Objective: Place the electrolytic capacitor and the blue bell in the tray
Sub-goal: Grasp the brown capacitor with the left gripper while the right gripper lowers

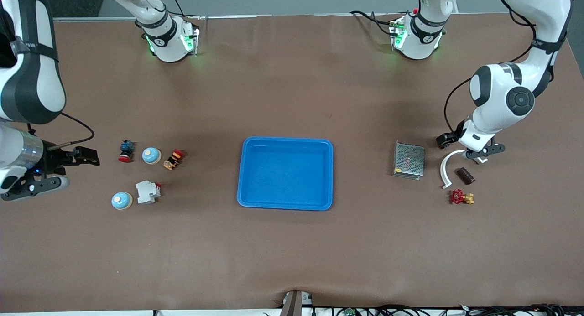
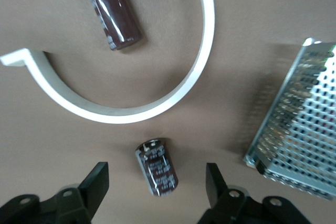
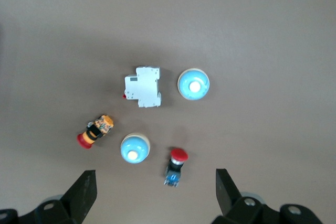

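A small dark electrolytic capacitor point(image 2: 157, 167) lies on the table between the fingers of my left gripper point(image 2: 156, 184), which is open and touches nothing. In the front view my left gripper point(image 1: 475, 155) is low over the table at the left arm's end, and its hand hides that capacitor. The blue tray point(image 1: 246, 188) sits mid-table. Two blue bells point(image 1: 151, 155) point(image 1: 122, 200) stand toward the right arm's end. My right gripper point(image 1: 43, 184) hangs open high above them. The right wrist view shows my right gripper point(image 3: 155, 184) above both bells point(image 3: 135, 148) point(image 3: 193, 84).
A white curved clamp point(image 1: 447, 166) point(image 2: 131, 111), a larger brown cylinder point(image 1: 466, 175) point(image 2: 110, 9), a grey mesh box point(image 1: 409, 159) point(image 2: 299, 129) and a red valve point(image 1: 461, 197) surround the left gripper. A red push button point(image 1: 126, 151), an orange part point(image 1: 173, 159) and a white breaker point(image 1: 148, 191) lie among the bells.
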{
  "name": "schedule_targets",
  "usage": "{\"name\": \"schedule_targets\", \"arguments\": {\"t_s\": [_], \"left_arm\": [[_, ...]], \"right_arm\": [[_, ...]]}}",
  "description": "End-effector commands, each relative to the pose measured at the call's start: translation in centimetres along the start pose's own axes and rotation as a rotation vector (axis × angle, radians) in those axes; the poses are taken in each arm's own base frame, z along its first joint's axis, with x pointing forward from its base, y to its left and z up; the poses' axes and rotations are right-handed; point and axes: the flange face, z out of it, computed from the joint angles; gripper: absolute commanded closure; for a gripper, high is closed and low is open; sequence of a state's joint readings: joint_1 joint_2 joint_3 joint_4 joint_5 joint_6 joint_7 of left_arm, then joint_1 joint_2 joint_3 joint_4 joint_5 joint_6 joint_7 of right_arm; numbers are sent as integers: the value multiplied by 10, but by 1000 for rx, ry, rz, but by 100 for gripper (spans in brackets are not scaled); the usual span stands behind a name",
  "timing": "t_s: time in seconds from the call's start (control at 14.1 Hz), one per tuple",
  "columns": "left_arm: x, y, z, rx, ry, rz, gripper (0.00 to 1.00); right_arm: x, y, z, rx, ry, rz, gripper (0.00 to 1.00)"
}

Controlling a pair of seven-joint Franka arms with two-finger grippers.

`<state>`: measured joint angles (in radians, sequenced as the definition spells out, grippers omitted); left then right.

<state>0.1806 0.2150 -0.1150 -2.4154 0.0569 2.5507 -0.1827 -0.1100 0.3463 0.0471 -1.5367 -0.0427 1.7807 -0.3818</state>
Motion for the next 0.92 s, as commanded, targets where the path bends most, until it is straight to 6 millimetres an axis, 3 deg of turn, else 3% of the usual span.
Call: {"name": "schedule_targets", "arguments": {"t_s": [0.0, 0.35, 0.57, 0.71, 0.85], "left_arm": [[3, 2, 18, -16, 2, -50, 22], [3, 3, 40, -24, -2, -83, 48], [2, 3, 37, -23, 1, -86, 99], [4, 2, 22, -20, 12, -83, 100], [5, 7, -7, -10, 9, -73, 100]], "right_arm": [[15, 12, 27, -10, 5, -154, 0], [30, 46, 87, -22, 38, -495, 0], [35, 63, 125, -27, 50, -642, 0], [39, 64, 142, -26, 51, -670, 0], [42, 62, 160, -17, 47, -682, 0]]}}
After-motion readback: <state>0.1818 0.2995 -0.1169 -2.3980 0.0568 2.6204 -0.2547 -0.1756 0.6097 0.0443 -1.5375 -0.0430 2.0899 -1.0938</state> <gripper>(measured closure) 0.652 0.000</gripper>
